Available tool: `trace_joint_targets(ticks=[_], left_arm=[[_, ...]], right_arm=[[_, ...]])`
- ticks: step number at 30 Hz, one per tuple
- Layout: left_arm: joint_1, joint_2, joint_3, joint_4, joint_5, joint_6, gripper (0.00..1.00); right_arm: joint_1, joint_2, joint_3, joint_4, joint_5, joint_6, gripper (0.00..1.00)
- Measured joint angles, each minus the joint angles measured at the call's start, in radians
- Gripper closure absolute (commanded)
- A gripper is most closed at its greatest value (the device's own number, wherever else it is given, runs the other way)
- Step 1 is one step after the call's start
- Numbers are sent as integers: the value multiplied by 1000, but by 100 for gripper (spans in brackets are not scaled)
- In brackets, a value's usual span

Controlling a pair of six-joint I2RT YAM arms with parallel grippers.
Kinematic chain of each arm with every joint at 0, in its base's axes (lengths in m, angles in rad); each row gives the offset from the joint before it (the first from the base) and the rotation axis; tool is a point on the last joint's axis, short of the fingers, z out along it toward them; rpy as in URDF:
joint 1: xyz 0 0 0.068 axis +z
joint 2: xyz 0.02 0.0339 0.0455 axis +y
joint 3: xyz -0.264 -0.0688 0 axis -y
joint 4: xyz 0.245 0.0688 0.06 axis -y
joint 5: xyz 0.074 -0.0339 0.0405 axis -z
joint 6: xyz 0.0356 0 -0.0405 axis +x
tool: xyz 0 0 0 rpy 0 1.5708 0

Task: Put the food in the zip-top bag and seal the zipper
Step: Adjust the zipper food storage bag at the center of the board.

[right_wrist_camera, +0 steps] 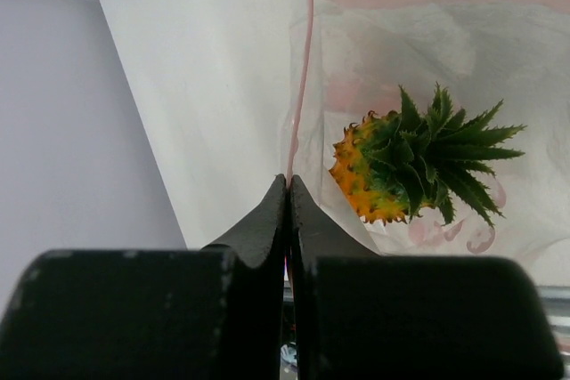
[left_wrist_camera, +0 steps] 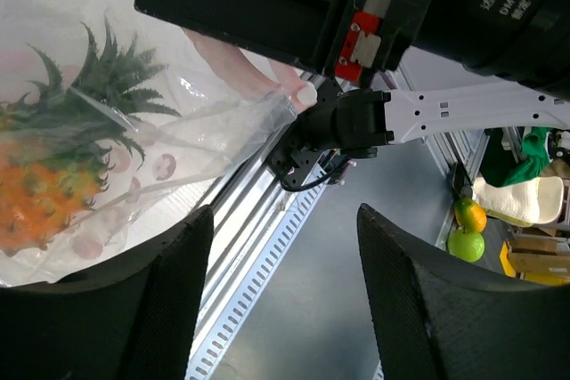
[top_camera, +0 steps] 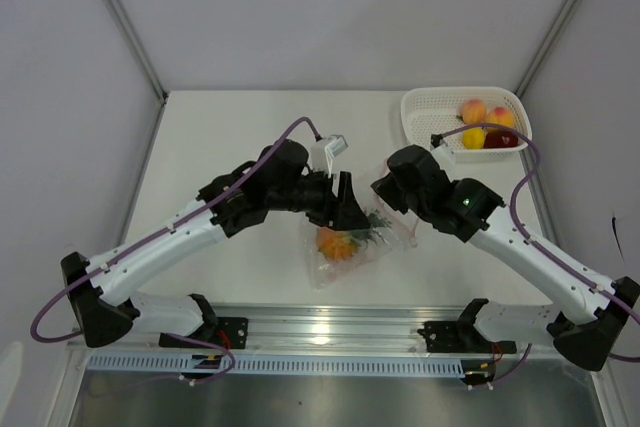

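Observation:
The clear zip-top bag (top_camera: 350,252) lies at the table's middle with the orange pineapple (top_camera: 335,243) inside it. My right gripper (right_wrist_camera: 289,182) is shut on the bag's edge, pinching the pink zipper (right_wrist_camera: 303,86) strip that runs up from its fingertips. The pineapple (right_wrist_camera: 392,171) shows through the plastic just right of the jaws. My left gripper (left_wrist_camera: 285,291) stands open with nothing between its fingers, beside the bag and the pineapple (left_wrist_camera: 53,175). In the top view the left gripper (top_camera: 356,215) hovers over the bag's upper edge, opposite the right gripper (top_camera: 393,209).
A white mesh basket (top_camera: 460,93) sits at the back right, holding two peaches (top_camera: 474,110), a yellow fruit (top_camera: 473,137) and a dark red apple (top_camera: 500,139). Grey walls close in the table. A metal rail (top_camera: 320,332) runs along the near edge.

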Motion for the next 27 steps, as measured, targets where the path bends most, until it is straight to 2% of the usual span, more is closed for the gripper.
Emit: trace_joint_targets(ticks=[6,12,19,27], left_arm=[[-6,-15,-18,33,-37,-11,18],[-15,-18,-15,38,-69,-18,13],[-28,-13,-15,63,-86,-8,2],[-53,15,-23,75,-158,46,2]], right_arm=[[40,-3,43,-20,62,18,100],[84,-5,103,-64,135,67,100],[174,11,113,-95,203,163,100],[245,72,153,-146,304,268,100]])
